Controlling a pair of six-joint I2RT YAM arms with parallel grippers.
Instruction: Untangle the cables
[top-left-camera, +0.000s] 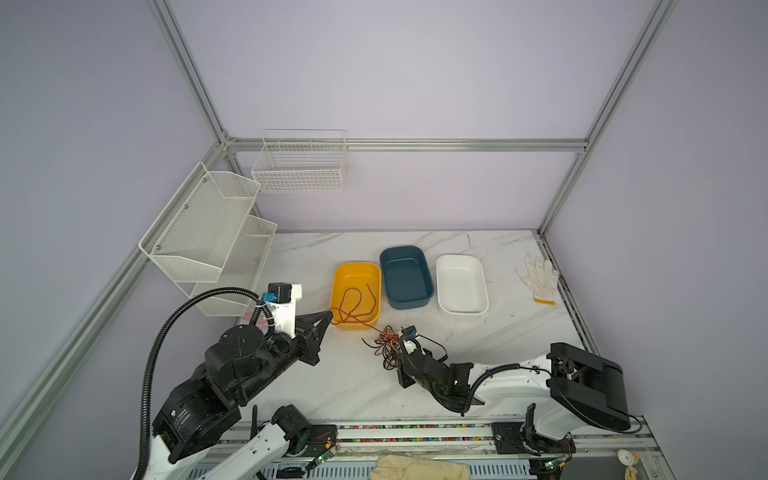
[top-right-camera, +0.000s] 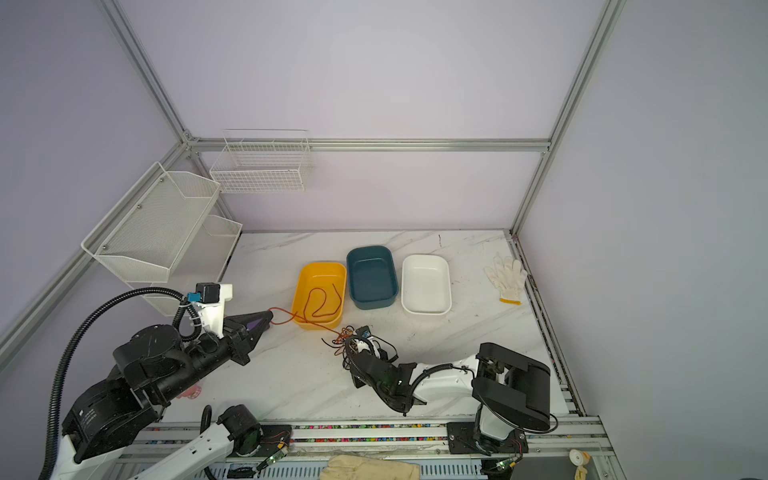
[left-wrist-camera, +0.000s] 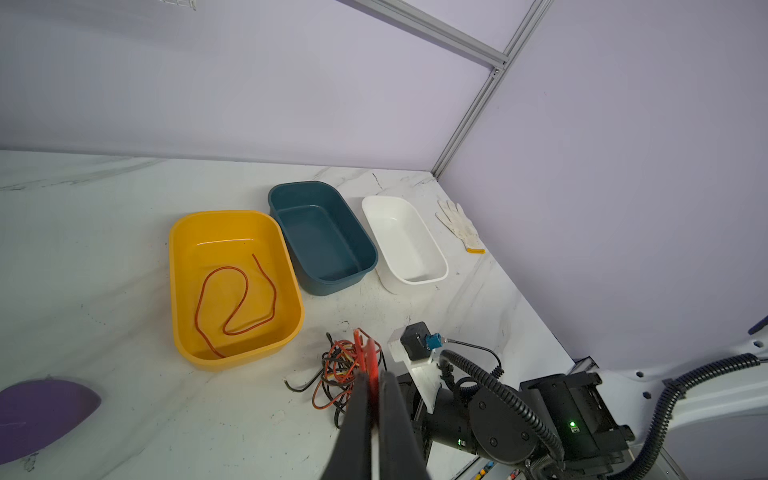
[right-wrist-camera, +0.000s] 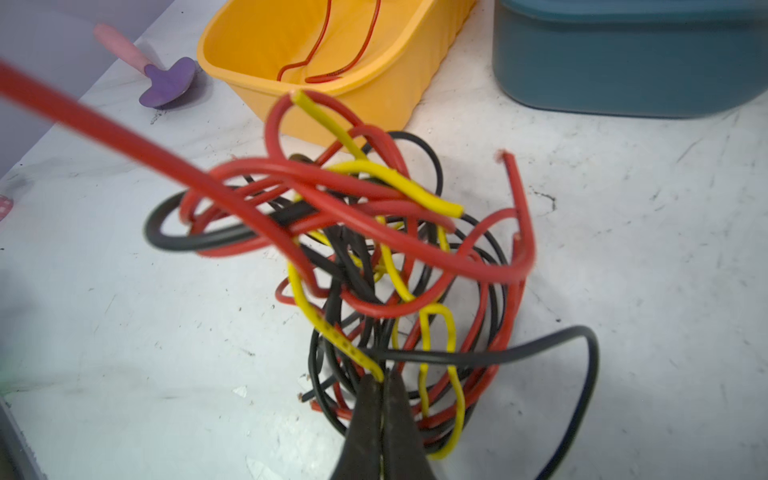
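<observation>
Yellow tub (left-wrist-camera: 232, 226) has one red cable (left-wrist-camera: 275, 299) looped inside, teal tub (left-wrist-camera: 324, 232) and white tub (left-wrist-camera: 403, 241) beside it. Tangle (top-left-camera: 384, 347) sits mid-worktop just in front; left gripper (left-wrist-camera: 374, 378) clamps a red strand (right-wrist-camera: 124, 137) from it, right gripper (right-wrist-camera: 383, 376) pinches a yellow strand (right-wrist-camera: 334, 332)

On your marble table (top-left-camera: 353, 386) three tubs stand in a row: a yellow tub (top-left-camera: 353, 274), a teal tub (top-left-camera: 405, 274) just beside it at its 3 o'clock, and a white tub (top-left-camera: 461, 286) next along. A white work glove (top-left-camera: 538, 276) lies flat at the white tub's 3 o'clock, near the table's edge. At the table's 10 o'clock you have a two-tier mesh shelf (top-left-camera: 199, 232), with a wire basket (top-left-camera: 299, 174) on the back wall at 11 o'clock. A purple-headed, pink-handled tool (right-wrist-camera: 168, 83) lies at the yellow tub's 9 o'clock. A cream glove (top-left-camera: 419, 469) sits past the 6 o'clock edge.
</observation>
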